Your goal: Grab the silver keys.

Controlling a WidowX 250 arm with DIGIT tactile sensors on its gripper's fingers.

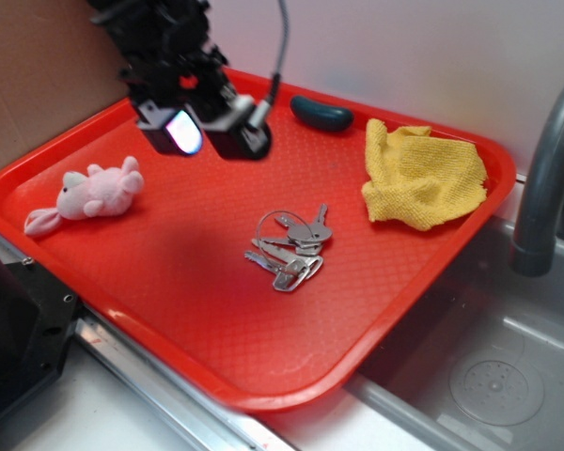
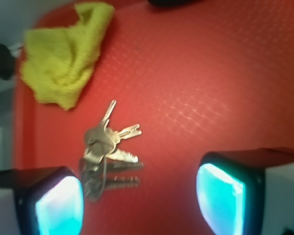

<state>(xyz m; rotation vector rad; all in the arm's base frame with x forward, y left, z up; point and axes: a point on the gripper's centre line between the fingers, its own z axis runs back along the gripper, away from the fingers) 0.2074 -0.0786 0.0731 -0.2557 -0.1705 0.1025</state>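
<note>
Keys first: the silver keys (image 1: 293, 248) lie flat near the middle of the red tray (image 1: 169, 310), a small fanned bunch on a thin wire ring. In the wrist view the silver keys (image 2: 108, 147) sit in the lower left part of the frame, close to the left-hand pad but between the two pads. No stamp or lettering on the keys can be read; the wrist view is blurred.

The tool (image 1: 210, 133) hangs above the tray's rear left area, well apart from the keys and touching nothing. Its fingers (image 2: 220, 198) are spread wide, with the keys and bare tray showing between the glowing pale blue pads.

A pink plush toy (image 1: 89, 193) lies on the tray's left side. A crumpled yellow cloth (image 1: 418, 177) rests in the far right corner of the tray, and a dark teal oblong object (image 1: 321, 114) lies at the back rim. Right of the tray is a grey sink (image 1: 508, 376) with a grey faucet (image 1: 543, 169). No labels or writing show anywhere.
</note>
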